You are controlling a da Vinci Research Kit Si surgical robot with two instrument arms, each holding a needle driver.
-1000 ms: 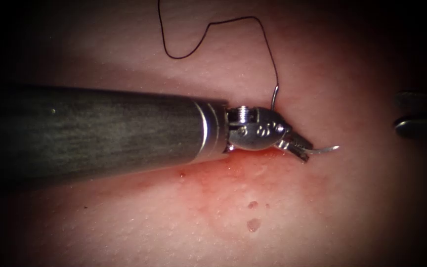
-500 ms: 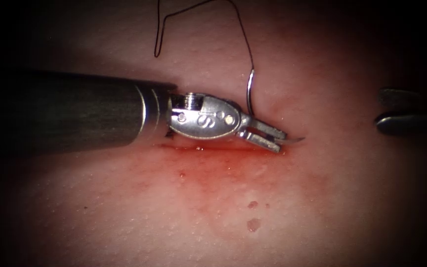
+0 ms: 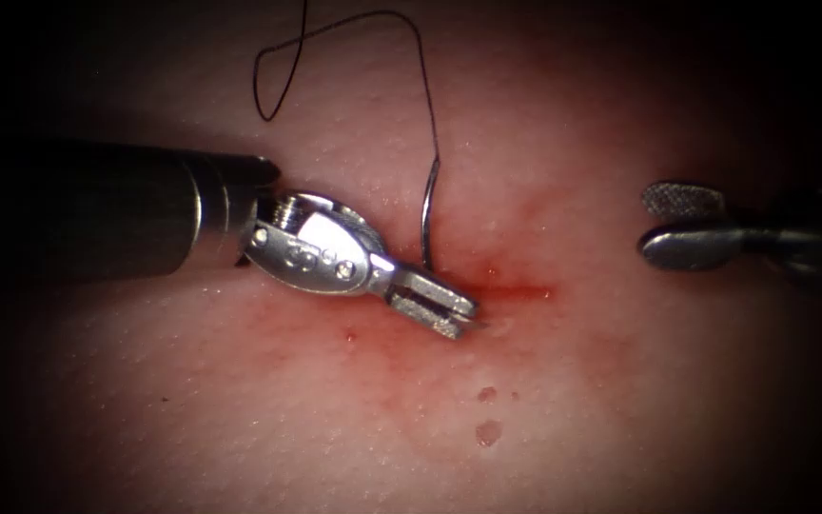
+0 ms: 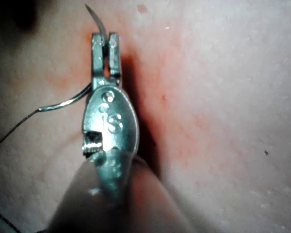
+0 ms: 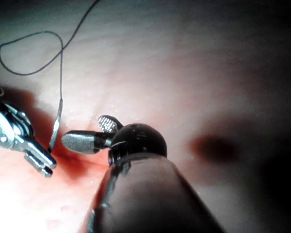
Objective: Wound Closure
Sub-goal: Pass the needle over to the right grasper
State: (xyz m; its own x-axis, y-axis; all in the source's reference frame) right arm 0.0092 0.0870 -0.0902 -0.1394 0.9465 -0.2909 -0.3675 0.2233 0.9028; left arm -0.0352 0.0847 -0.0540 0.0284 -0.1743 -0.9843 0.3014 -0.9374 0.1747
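Note:
My left tool (image 3: 465, 321) is shut on the curved needle (image 3: 425, 224) close to its point, at the left end of the red cut (image 3: 520, 287). Only a short bare tip pokes past the jaws, just above the tissue (image 3: 240, 419) and not in it. The needle's body arcs up behind the jaws to the black thread (image 3: 411, 38), which loops away. In the left wrist view the left tool (image 4: 105, 35) grips the needle (image 4: 72, 101) with the tip free. My right tool (image 3: 647, 224) hovers to the right of the cut, open and holding nothing; the right wrist view shows the right tool (image 5: 82, 129) spread open.
Red fluid (image 3: 430, 362) stains the tissue around and below the cut, with two small dark spots (image 3: 487, 433) lower down. The thread loop (image 5: 29, 53) lies on the tissue beyond the left tool (image 5: 48, 167).
The left tool has drawn back leftward and tipped its jaws down, carrying the needle along; less tip shows. The right tool has moved in from the right, and its jaws now stand wide apart.

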